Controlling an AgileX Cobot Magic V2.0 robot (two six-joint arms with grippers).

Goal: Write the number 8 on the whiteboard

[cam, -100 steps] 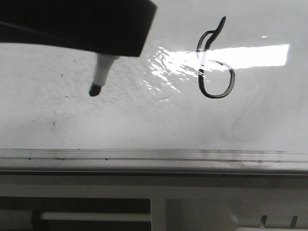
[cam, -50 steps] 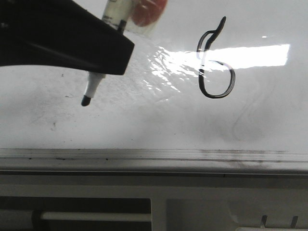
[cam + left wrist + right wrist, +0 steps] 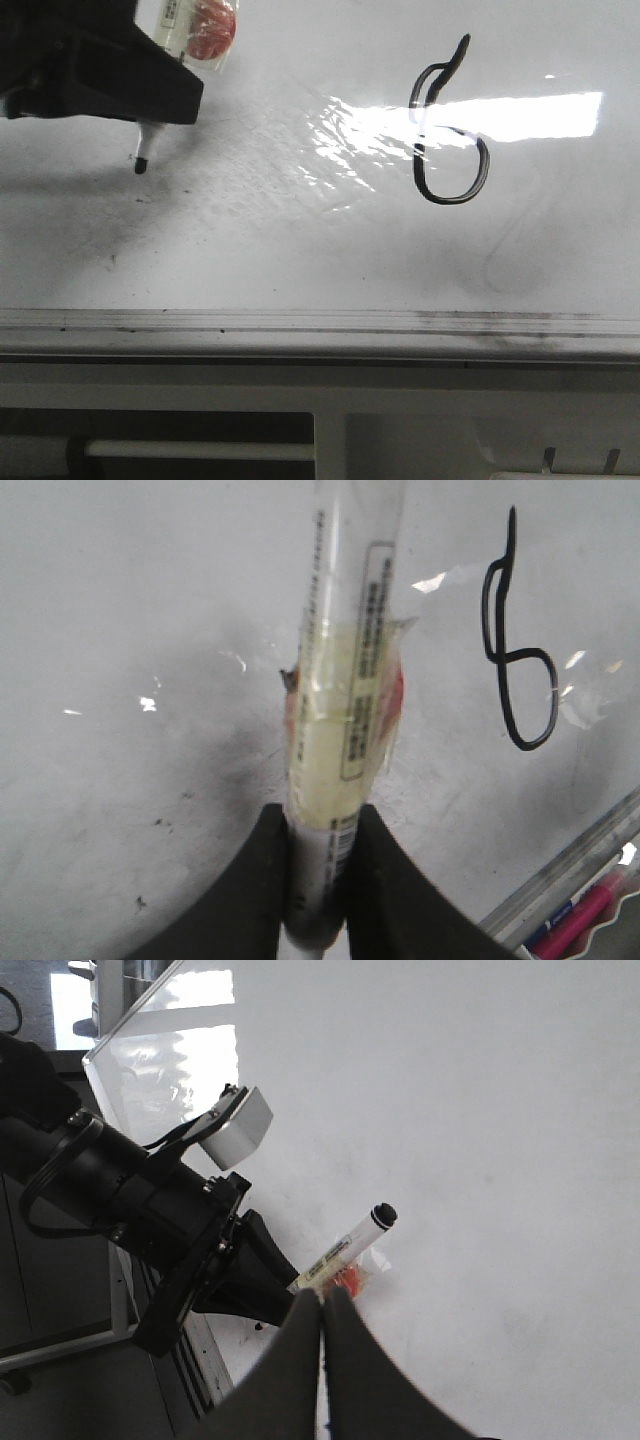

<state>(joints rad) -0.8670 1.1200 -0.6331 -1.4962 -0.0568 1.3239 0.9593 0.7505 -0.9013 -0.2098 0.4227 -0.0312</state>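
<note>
Whiteboard [image 3: 300, 250]: glossy white, grey smudges, metal near edge.
Number 8 [image 3: 448, 130]: black, narrow upper loop, right side.
Left gripper [image 3: 320, 855]: pinching marker [image 3: 345, 690].
Right gripper [image 3: 322, 1320]: pressed together, empty.

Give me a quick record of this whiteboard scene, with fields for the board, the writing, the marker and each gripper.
board: whiteboard, glossy white, grey smudges, bright glare patch, metal strip along its near edge
writing: number 8, black, narrow upper loop over a rounder lower loop, reads more like a 6
marker: marker, uncapped, dark tip pointing down at the board, well to the left of the figure; contact cannot be told
left gripper: left gripper, shut on the marker
right gripper: right gripper, shut, holding nothing
</note>
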